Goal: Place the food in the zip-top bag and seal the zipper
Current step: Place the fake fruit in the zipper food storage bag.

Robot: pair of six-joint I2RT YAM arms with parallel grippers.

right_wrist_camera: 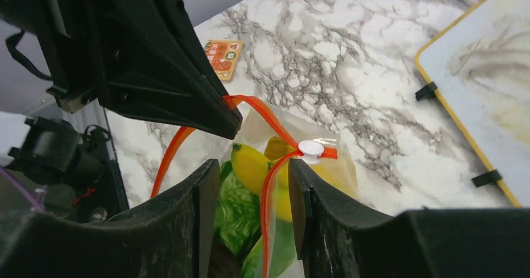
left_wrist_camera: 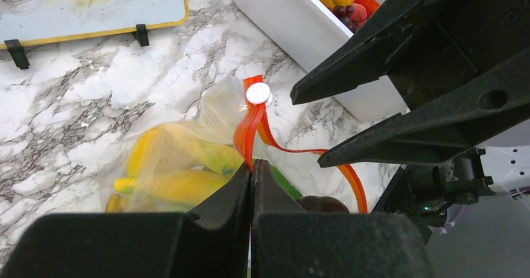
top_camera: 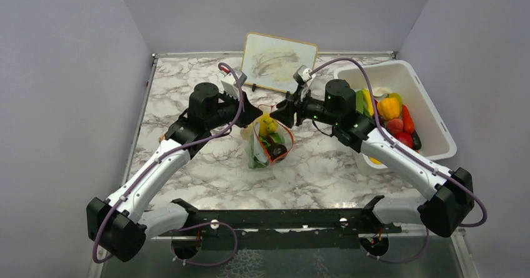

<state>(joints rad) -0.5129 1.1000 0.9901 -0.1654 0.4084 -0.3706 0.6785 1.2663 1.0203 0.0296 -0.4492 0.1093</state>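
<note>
**Left gripper pinching the zipper, right gripper open around it**

On my left wrist feed, the left gripper has its fingers pressed fully together. The red-orange zipper disappears between their tips, so that side has a firm pinch on the strip.

The right gripper has its fingers well apart. One run of the strip hangs down through the gap, and I cannot tell whether it touches either finger.

The zip-top bag sits mid-table between the two grippers, with its mouth lifted towards them. The white slider is at the far end of the mouth. From there the two halves of the strip run apart in a loop, so the bag is unsealed.

Through the clear plastic I see the banana, the lettuce and a dark piece.

More food is outside the bag, in the white tub on my right. It holds an orange pepper and red pieces.

A small orange card lies flat on the marble table, beyond the left gripper. A yellow-edged board leans at the back wall.
</note>
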